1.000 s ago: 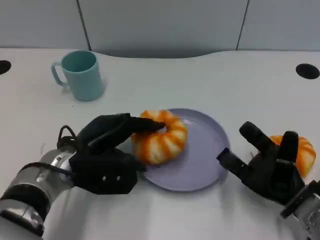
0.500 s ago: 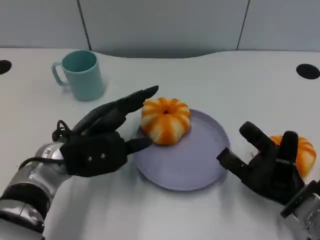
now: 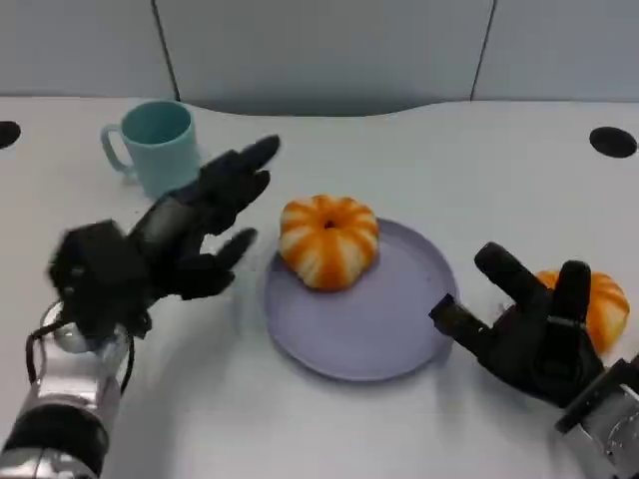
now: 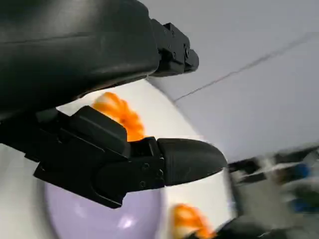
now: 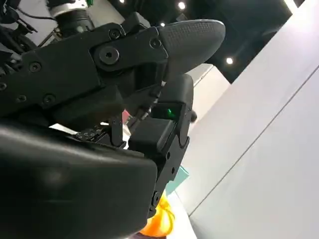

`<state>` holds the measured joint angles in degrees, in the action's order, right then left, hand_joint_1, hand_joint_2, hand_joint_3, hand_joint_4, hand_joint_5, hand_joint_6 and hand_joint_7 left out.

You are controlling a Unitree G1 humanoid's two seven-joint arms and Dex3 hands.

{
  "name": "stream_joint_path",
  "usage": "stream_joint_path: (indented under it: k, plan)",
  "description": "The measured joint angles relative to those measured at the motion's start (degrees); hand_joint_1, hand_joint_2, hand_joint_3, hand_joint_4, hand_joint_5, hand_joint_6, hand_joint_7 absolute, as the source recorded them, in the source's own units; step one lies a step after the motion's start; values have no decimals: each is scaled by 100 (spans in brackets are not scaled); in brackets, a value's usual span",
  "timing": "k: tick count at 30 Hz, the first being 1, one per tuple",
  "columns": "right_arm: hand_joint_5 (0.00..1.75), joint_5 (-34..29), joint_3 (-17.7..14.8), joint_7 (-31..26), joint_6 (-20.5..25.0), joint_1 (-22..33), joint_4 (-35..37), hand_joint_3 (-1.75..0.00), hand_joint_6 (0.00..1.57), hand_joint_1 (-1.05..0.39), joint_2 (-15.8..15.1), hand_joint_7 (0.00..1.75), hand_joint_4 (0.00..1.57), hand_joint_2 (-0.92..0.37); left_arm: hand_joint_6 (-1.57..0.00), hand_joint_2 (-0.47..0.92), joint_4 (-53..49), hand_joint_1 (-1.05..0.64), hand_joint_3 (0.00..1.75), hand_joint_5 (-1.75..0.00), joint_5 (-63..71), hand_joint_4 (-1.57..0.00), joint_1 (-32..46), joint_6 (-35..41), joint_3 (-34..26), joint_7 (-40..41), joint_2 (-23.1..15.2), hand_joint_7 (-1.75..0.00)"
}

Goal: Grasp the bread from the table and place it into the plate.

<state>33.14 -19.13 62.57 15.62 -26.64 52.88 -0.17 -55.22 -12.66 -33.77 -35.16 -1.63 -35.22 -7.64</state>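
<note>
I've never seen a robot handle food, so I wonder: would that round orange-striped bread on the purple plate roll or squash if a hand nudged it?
The bread looks domed and ribbed like a bun, so it probably gives a little under the fingers rather than cracking. It sits near the plate edge; a push might slide it sooner than roll it. It likely weighs little.

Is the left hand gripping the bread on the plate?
No, the left hand is open and apart from the bread, which sits on the plate.
</note>
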Motion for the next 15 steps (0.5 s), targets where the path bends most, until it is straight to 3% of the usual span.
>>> stream_joint_path:
  k: [4,9,15]
  plan:
    - [134,3,-5,13,5,-12,18,-15,88,-70,0,59,70,-92,-19,92,1234,-105,72,-14,-1273,-23,768,1533,-573,-555,130,-8]
    - [132,7,-21,1,87,-29,18,-5,89,-64,-9,55,71,-92,-45,92,2293,-104,69,-31,-2318,-50,1661,3096,-993,-955,176,-16]
    - [134,11,-85,-28,290,-30,6,-1,88,-67,-139,56,68,-90,-48,92,2801,-105,68,-33,-2767,-54,2507,3803,-1224,-1464,228,-13]
